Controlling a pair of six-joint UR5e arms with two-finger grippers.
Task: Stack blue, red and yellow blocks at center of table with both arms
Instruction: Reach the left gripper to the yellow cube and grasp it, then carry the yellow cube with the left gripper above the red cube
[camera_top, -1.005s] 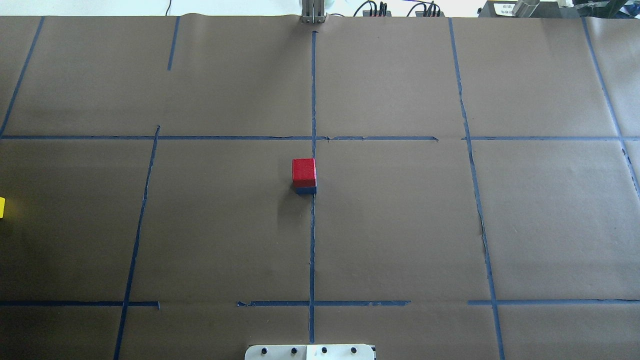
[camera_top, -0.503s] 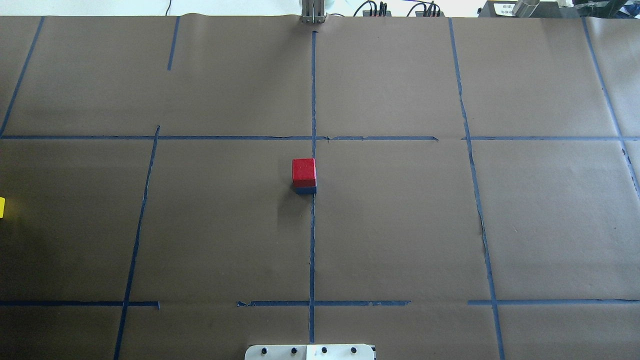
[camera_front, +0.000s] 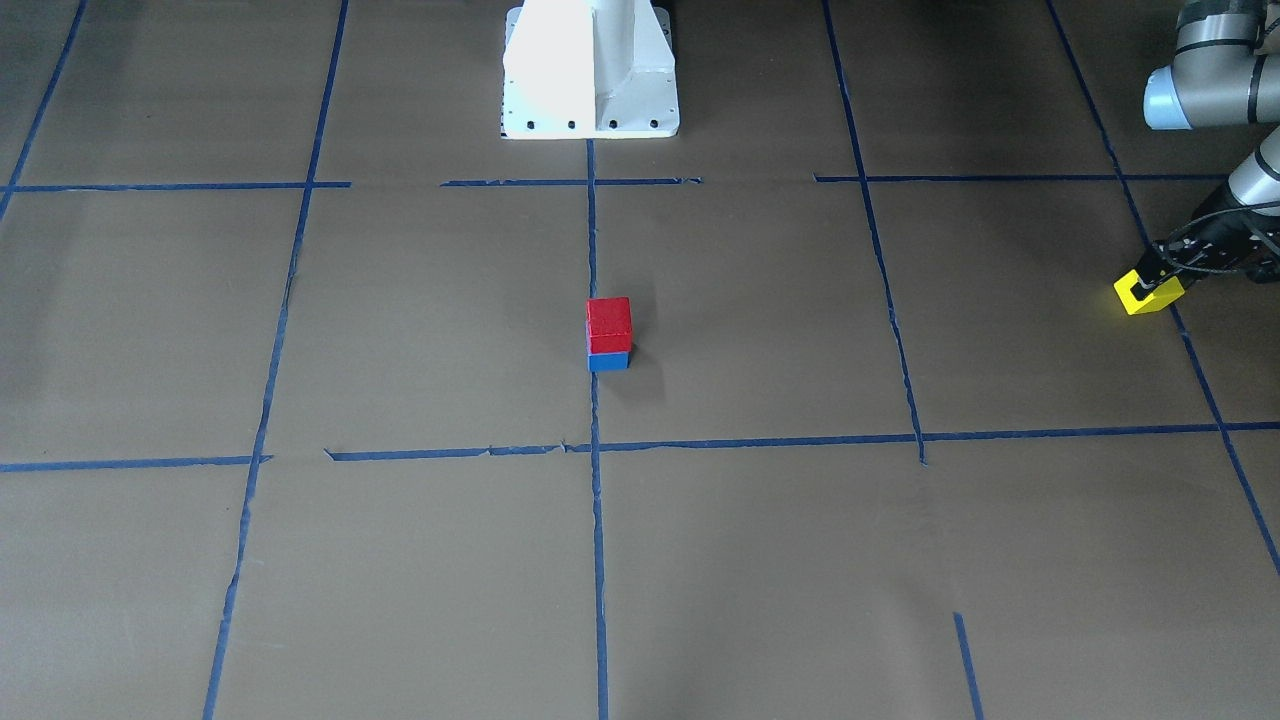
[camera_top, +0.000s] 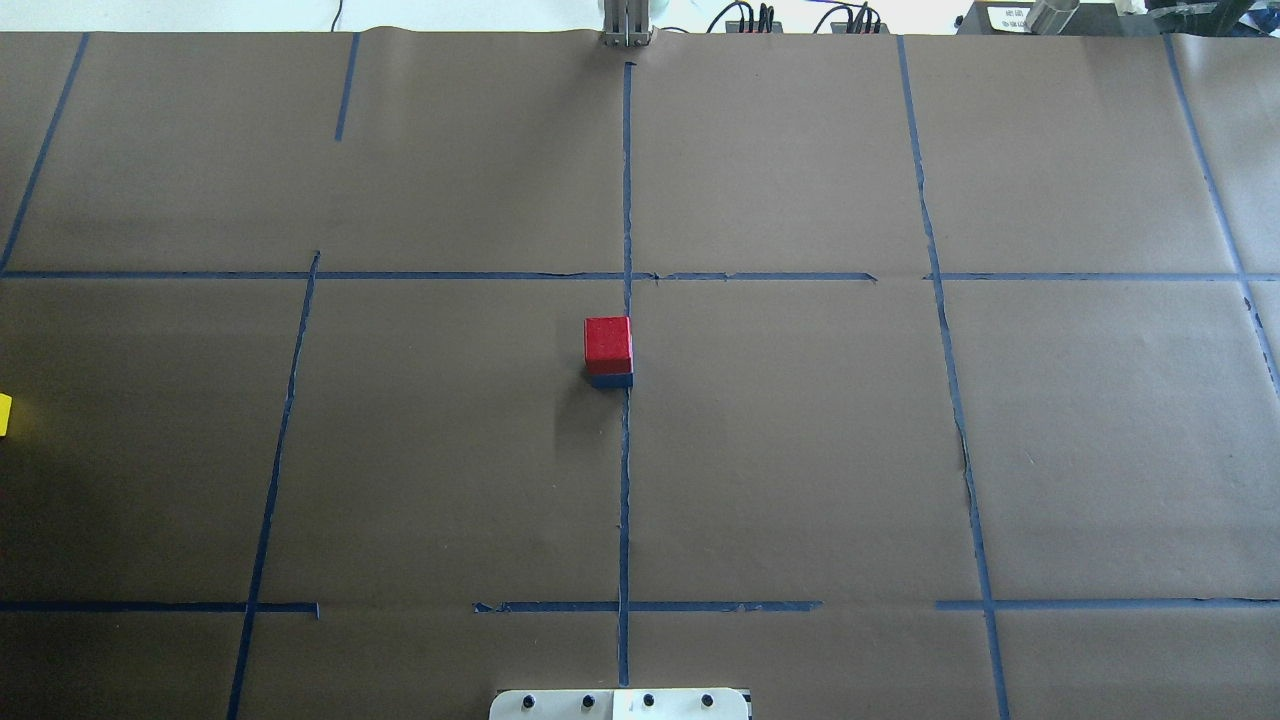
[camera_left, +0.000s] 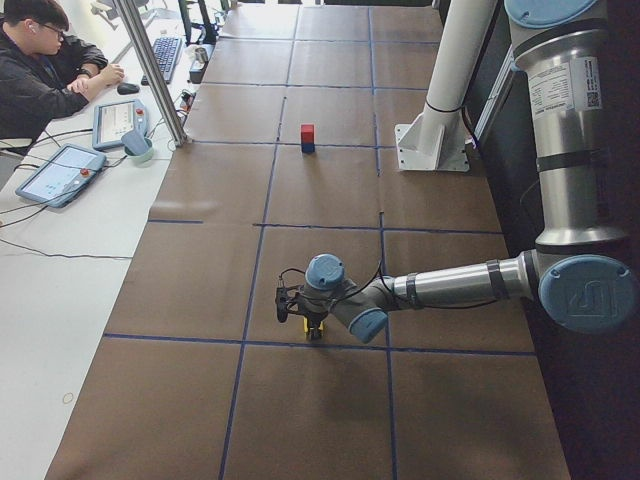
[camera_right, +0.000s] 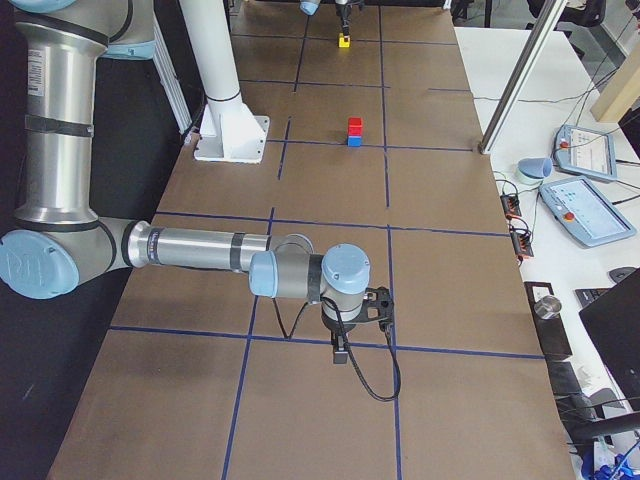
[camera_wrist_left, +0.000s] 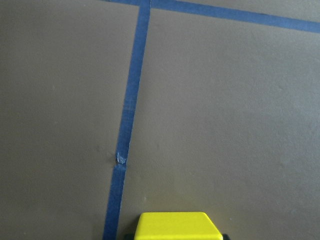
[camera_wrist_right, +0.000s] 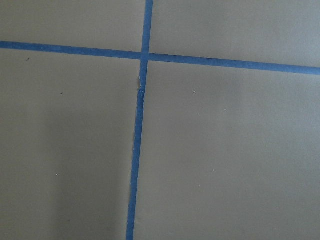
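The red block (camera_front: 608, 323) sits on the blue block (camera_front: 608, 361) at the middle of the table (camera_front: 780, 560); the same pair shows in the overhead view as the red block (camera_top: 608, 342) over the blue block (camera_top: 611, 380). Far out on my left side, my left gripper (camera_front: 1152, 283) is shut on the yellow block (camera_front: 1146, 294), low over the paper. The left wrist view has that yellow block (camera_wrist_left: 173, 226) at its bottom edge. The overhead view cuts the yellow block (camera_top: 4, 414) at its left border. My right gripper (camera_right: 340, 355) hangs over bare paper; whether it is open or shut, I cannot tell.
The white pedestal base (camera_front: 590, 70) stands behind the stack. Blue tape lines (camera_front: 594, 520) grid the table. Along the far side runs a white desk with tablets (camera_left: 58, 172) and a seated person (camera_left: 40, 70). A metal pole (camera_left: 150, 70) rises at the table's far edge.
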